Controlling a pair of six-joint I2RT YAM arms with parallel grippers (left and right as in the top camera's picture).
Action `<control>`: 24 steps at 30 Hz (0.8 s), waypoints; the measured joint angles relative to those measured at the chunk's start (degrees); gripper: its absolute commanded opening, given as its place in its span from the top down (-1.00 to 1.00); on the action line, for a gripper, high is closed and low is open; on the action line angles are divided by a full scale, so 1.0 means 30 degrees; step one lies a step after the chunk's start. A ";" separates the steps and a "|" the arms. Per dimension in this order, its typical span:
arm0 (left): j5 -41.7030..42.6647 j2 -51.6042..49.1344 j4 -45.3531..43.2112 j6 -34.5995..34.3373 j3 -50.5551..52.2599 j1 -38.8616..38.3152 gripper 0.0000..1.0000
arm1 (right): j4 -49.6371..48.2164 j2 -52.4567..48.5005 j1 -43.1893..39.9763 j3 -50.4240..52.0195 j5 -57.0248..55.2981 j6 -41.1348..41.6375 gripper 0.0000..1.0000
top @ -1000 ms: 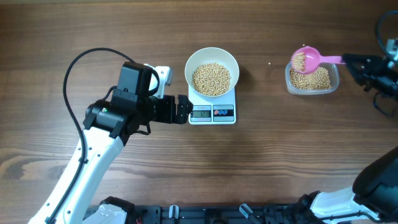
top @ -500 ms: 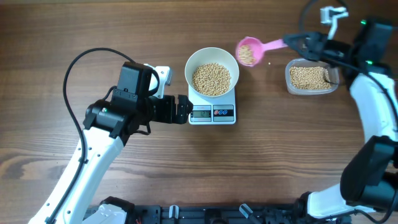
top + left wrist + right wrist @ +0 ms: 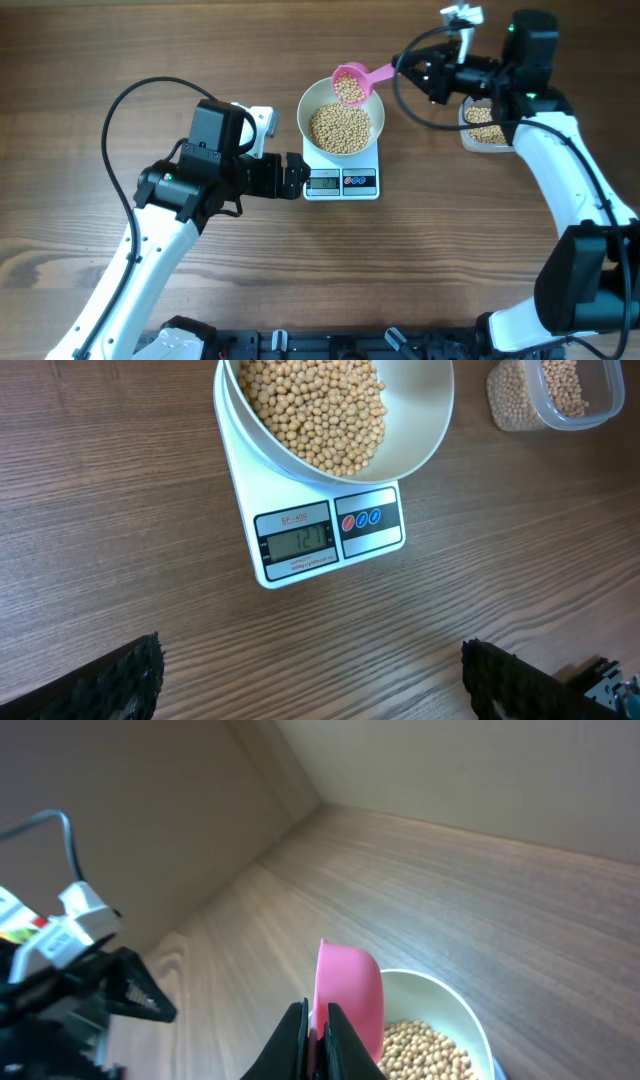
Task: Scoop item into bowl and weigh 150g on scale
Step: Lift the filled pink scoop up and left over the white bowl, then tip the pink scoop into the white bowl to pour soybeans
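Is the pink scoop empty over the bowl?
No, the overhead view shows the scoop full of beans, held over the rim of the bowl.

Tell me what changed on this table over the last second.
The right hand, shut on the pink scoop, carried its load of beans leftward from above the clear tub to above the white bowl. Nothing was grasped or released. The left hand stayed open beside the scale; bowl, scale and tub did not move.
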State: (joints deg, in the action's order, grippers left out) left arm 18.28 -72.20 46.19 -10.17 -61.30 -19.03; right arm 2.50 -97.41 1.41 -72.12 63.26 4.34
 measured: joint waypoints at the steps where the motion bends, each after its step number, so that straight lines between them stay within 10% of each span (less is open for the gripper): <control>1: 0.0000 0.0000 0.0000 0.0000 0.0000 0.0000 -1.00 | 0.0000 0.0000 0.0262 0.0000 -0.0408 -0.0277 0.91; 24: 0.0000 0.0000 0.0000 0.0000 0.0000 0.0000 -1.00 | 0.2601 0.0379 0.4736 0.0000 -0.9267 -0.7963 0.92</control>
State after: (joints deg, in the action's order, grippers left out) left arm 18.28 -72.20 46.19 -10.17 -61.30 -19.03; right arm 10.31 -96.27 15.62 -72.12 35.46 -19.55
